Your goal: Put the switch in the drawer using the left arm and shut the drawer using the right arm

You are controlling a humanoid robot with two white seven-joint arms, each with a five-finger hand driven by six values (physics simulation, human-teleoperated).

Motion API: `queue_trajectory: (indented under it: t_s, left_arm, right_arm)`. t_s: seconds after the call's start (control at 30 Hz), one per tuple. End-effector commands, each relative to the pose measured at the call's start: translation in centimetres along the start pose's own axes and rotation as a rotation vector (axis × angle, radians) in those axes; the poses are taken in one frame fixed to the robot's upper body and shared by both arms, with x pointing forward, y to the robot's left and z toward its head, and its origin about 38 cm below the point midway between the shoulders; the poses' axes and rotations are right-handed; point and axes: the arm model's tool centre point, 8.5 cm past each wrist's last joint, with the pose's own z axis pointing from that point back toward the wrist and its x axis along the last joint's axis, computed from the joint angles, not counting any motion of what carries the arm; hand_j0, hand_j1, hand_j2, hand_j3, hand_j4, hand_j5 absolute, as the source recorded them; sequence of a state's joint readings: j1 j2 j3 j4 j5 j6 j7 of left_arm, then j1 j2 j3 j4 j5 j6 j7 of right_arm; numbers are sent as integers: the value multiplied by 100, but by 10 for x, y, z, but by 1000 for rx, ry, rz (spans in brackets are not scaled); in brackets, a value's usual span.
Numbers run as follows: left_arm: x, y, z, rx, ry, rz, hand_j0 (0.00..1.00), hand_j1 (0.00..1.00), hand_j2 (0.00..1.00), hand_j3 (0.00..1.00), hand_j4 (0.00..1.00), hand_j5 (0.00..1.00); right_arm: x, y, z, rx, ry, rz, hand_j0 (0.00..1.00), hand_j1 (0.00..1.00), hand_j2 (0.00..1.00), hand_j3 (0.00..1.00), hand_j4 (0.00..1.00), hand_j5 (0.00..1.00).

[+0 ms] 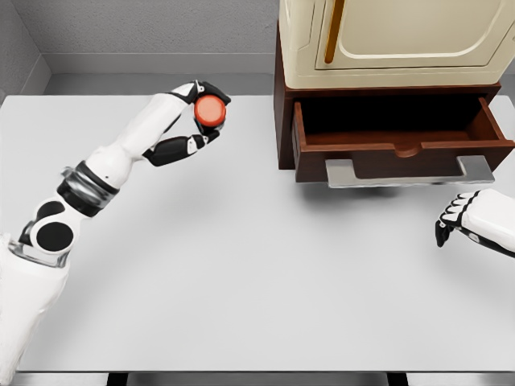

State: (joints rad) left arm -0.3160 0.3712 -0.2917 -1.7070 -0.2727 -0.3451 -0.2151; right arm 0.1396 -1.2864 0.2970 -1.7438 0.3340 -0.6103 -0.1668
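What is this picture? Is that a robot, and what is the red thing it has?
Yes, it is a robot, drawn by a computer program rather than photographed. The picture is taken from a camera on the robot's head, so you are looking down at its own two white arms. The left hand has its fingers wrapped around a round red switch and holds it above the white table. The right hand shows at the right edge, fingers curled, holding nothing. At the back stands a cream-coloured cabinet on a brown base. Its wooden drawer is pulled open and looks empty inside.
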Motion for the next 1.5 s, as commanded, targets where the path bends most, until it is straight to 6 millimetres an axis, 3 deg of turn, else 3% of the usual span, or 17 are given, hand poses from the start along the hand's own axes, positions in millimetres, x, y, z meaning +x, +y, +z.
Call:
queue_trajectory:
  t_s: [0.0, 0.37, 0.77, 1.47]
  left_arm:
    - [4, -6, -6, -6, -1, -47, 33, 33, 33, 33, 33, 33]
    - [23, -7, -26, -24, -26, -247, 30, 30, 30, 30, 30, 30]
    - [61, -12, -58, -41, -128, -419, 28, 28, 28, 28, 28, 28]
    - [101, -43, -100, -114, -244, -580, 28, 28, 28, 28, 28, 28]
  right_arm:
    - [0, -1, 0, -3, 0, -3, 26, 26, 26, 26, 26, 26]
    - [-1, -1, 1, -1, 4, -2, 26, 26, 26, 26, 26, 26]
    - [-3, -1, 2, 0, 11, -3, 26, 26, 26, 26, 26, 26]
    - [-5, 0, 3, 2, 16, -3, 27, 27, 27, 27, 27, 27]
